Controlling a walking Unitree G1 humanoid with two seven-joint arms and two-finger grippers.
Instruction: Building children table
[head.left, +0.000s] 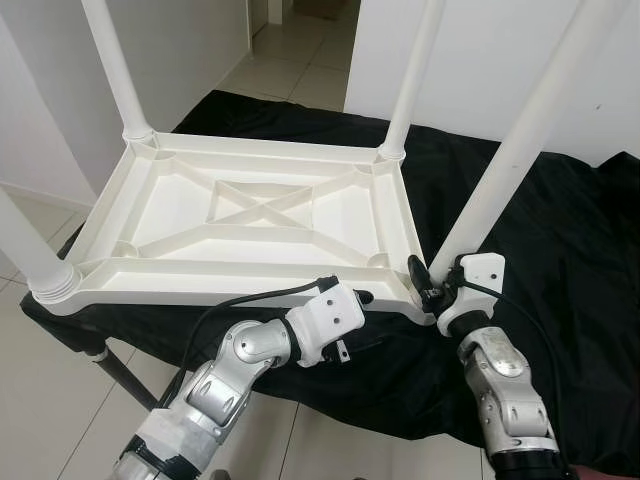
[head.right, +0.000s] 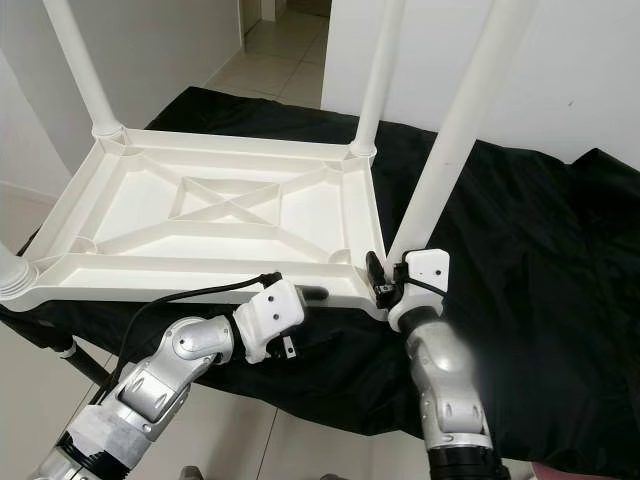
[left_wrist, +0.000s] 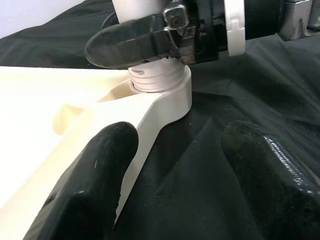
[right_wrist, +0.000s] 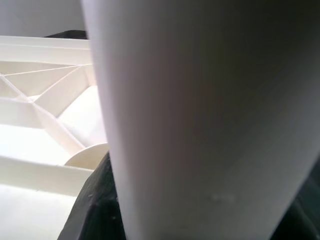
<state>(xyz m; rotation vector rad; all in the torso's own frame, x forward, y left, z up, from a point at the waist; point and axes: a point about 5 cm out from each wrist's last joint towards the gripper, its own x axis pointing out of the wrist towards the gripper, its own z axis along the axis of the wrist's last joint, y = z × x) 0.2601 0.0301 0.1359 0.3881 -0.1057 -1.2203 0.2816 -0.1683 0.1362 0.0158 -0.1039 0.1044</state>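
Lying upside down on a black cloth (head.left: 560, 230), the white plastic children's table (head.left: 250, 215) shows its ribbed underside, with four white legs rising from its corners. All four legs are cut off by the top or left frame edge, so their far ends cannot be seen. The cloth hides the desk beneath; only a dark desk leg (head.left: 125, 375) shows below its near edge.

The right hand (head.left: 432, 283) is closed around the near right leg (head.left: 510, 150), just above the corner socket. In the right wrist view this leg (right_wrist: 200, 120) blocks most of the frame and is blurred.

The left hand (left_wrist: 175, 165) sits at the table's near edge, just beside that corner. Its fingers (left_wrist: 95, 175) are spread apart, one against the table rim (left_wrist: 150, 120), holding nothing. The threaded leg base (left_wrist: 155, 80) is seated in the socket.
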